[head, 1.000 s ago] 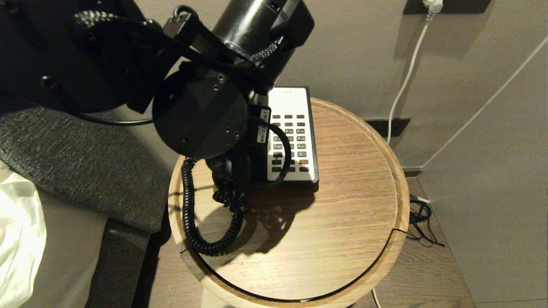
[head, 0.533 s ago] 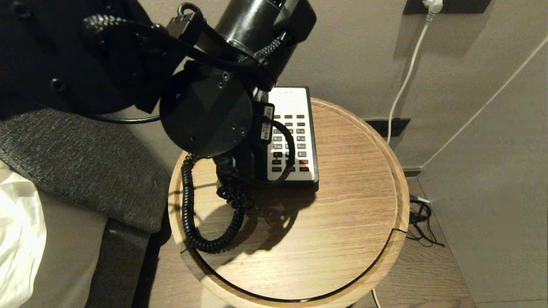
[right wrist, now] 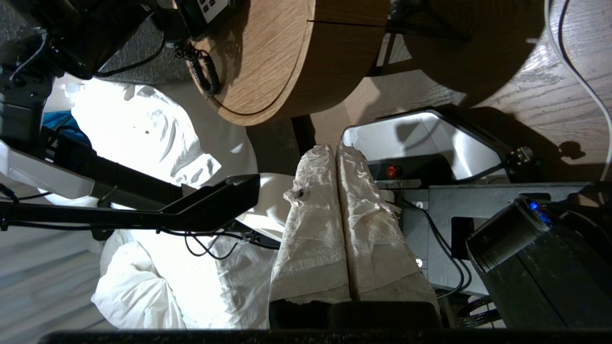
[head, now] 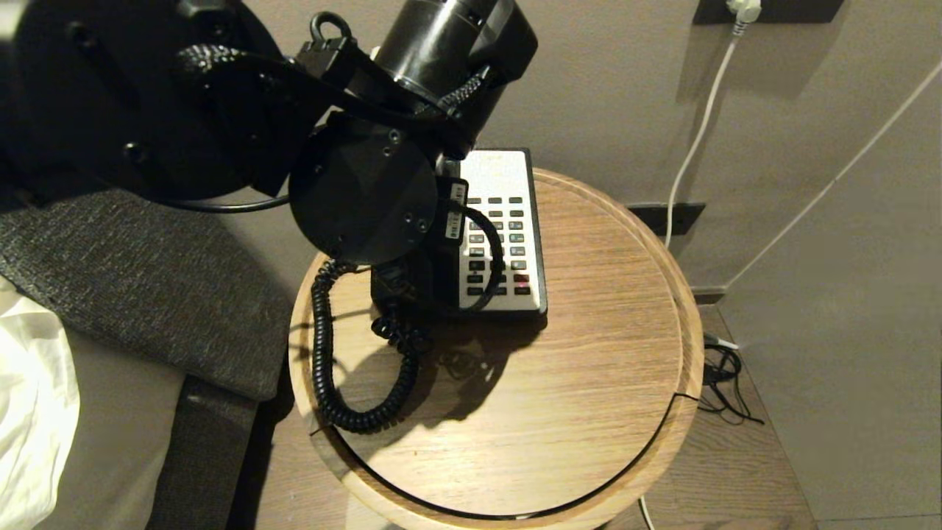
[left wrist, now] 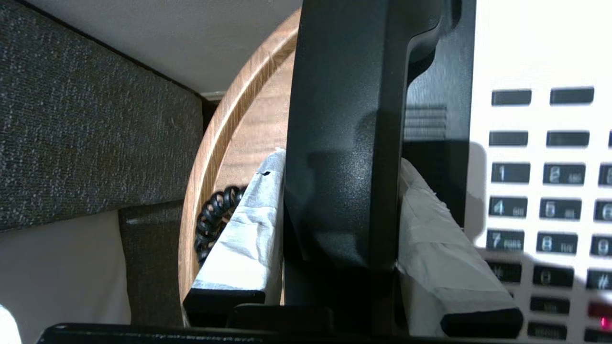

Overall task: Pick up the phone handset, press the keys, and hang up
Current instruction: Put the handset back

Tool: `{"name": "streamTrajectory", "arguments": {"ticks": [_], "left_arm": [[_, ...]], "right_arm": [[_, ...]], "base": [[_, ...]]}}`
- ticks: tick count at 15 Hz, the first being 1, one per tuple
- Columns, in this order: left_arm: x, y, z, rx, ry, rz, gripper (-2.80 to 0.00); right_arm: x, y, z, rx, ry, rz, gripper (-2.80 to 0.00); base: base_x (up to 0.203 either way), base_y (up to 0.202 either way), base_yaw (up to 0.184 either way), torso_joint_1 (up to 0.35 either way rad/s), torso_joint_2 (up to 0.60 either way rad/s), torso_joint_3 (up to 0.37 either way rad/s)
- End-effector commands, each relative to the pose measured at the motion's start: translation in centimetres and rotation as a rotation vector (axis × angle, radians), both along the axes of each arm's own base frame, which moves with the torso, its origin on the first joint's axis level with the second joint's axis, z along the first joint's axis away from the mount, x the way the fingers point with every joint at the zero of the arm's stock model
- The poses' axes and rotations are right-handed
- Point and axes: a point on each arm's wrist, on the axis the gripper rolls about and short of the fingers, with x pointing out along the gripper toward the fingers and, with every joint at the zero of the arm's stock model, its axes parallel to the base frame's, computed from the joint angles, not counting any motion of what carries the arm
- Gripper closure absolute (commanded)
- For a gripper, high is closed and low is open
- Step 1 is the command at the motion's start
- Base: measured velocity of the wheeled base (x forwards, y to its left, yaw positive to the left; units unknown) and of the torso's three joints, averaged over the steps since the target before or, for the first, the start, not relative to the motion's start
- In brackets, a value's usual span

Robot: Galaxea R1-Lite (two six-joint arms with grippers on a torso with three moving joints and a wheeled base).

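The left gripper (left wrist: 342, 224) has barely moved, clamped on the phone handset (left wrist: 349, 143) — lifted just above the phone base (head: 504, 228); keys come next. Right gripper (right wrist: 337, 157) parked, closed.

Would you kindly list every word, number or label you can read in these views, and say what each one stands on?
"1", "2", "4", "5", "7", "8", "0": on dark keys of the phone base, left wrist view.
Small letters beside those digits: too blurred to read.
Lower keys and the long keys above: no readable print.
White sticker on the left arm's wrist, head view: print too small to read.
Label under the red button on the robot's base, right wrist view: illegible.
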Motion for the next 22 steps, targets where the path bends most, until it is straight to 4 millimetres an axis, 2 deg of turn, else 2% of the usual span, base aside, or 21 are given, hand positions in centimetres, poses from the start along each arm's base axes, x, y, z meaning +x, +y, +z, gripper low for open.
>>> {"name": "streamTrajectory", "arguments": {"ticks": [1,15,22], "left_arm": [[0.4,-0.1,-0.2,0.005,-0.003,0.012,0.00],[1.5,-1.4,-1.3,0.030,-0.010,-0.003,0.00],[1.9,-1.2,-1.3,0.044,-0.014,0.016,0.00]], "right_arm": [[-0.2,-0.2,-0.3,0.000,0.008,-0.002,0.00],[-1.4,-1.0,-2.2,-0.010,0.022,-0.014,0.00],[-1.5,-1.0,-2.4,-0.008,0.024,-0.012,0.00]], "base": [[0.000,0.000,0.000,0.000,0.00,0.000],[0.000,0.000,0.000,0.000,0.00,0.000],[0.000,0.000,0.000,0.000,0.00,0.000]]}}
